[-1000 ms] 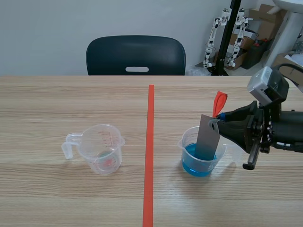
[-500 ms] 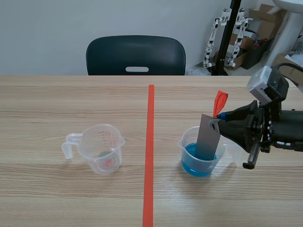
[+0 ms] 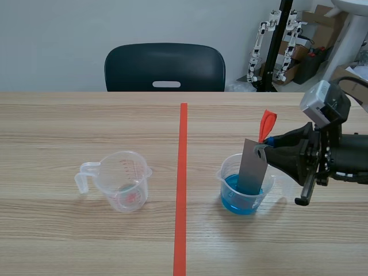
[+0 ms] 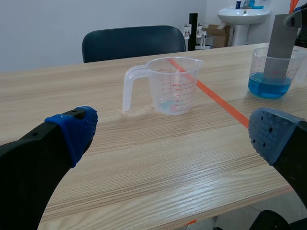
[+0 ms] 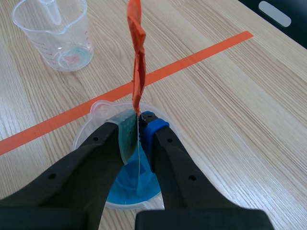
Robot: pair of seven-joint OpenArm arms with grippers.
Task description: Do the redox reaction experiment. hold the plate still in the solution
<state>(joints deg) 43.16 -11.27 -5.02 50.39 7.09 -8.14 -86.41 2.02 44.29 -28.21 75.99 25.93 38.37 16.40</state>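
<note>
Inside right end effector [image 5: 138, 130], grey plate [image 3: 252, 167], dipped in blue solution [image 3: 241, 205]

Right arm [image 3: 345, 160]: enters from the right, held low and roughly level, gripper pointing toward the middle.
Right gripper [image 3: 262, 150]: fingers clamped on the upper edge of a grey metal plate [image 3: 251, 168], one pad [image 5: 125, 136] pressed to each face.
Left gripper [image 4: 171, 132]: held low, fingers spread wide apart, blue pads [image 4: 73, 127] facing inward.
</note>
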